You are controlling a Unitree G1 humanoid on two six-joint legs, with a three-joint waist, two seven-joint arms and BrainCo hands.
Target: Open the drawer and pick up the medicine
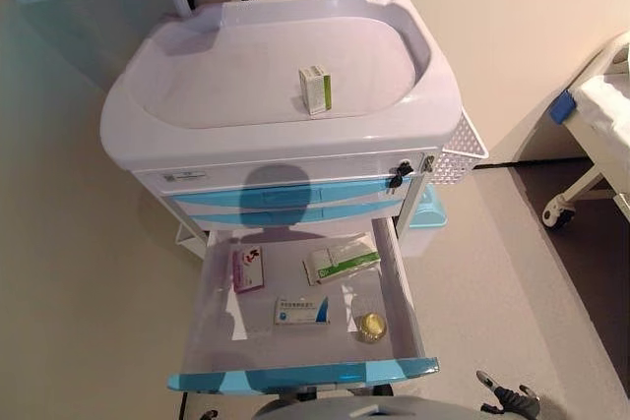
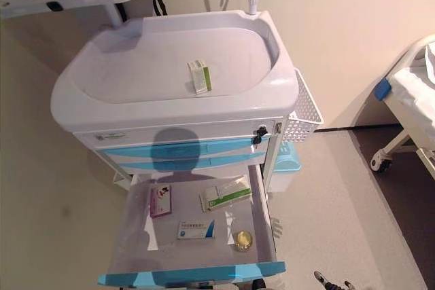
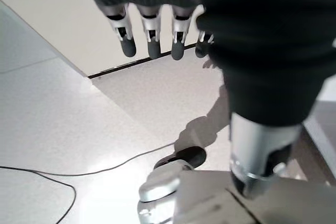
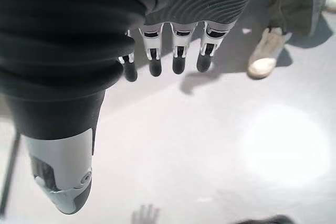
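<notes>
Left hand (image 3: 157, 19): fingers (image 3: 153, 45) straight and relaxed, thumb apart from them, nothing held. Floor with a dark cable across it lies past the fingertips. This hand does not appear in either eye view.

Right hand (image 4: 173, 35): fingers (image 4: 178, 64) likewise straight and released, thumb apart, nothing held. Past the fingertips lies floor, and beyond that a person's shoe (image 4: 265, 53) below a trouser leg. In the left eye view the tips of this hand show at the lower right corner, down beside the cart and well apart from the drawer (image 1: 394, 272).

Drawer: pulled fully out of the medical cart (image 1: 285, 145), its blue front panel (image 1: 305, 376) nearest the robot. Neither hand touches it.

Drawer contents, all lying flat and apart from one another:
- pink-and-white medicine box (image 1: 248, 269), on the side away from the right hand;
- green-and-white medicine box (image 1: 342, 260), towards the cart body;
- blue-and-white medicine box (image 1: 301, 311), near the middle;
- small round yellowish container (image 1: 371, 327), in the corner nearest the right hand.

Cart top: a green-and-white small carton (image 1: 315, 89) stands upright in the recessed tray, well apart from both hands.

Surroundings: a white perforated basket (image 1: 461, 152) hangs on the cart's right side. A bed frame (image 1: 596, 135) with a caster stands further right.
</notes>
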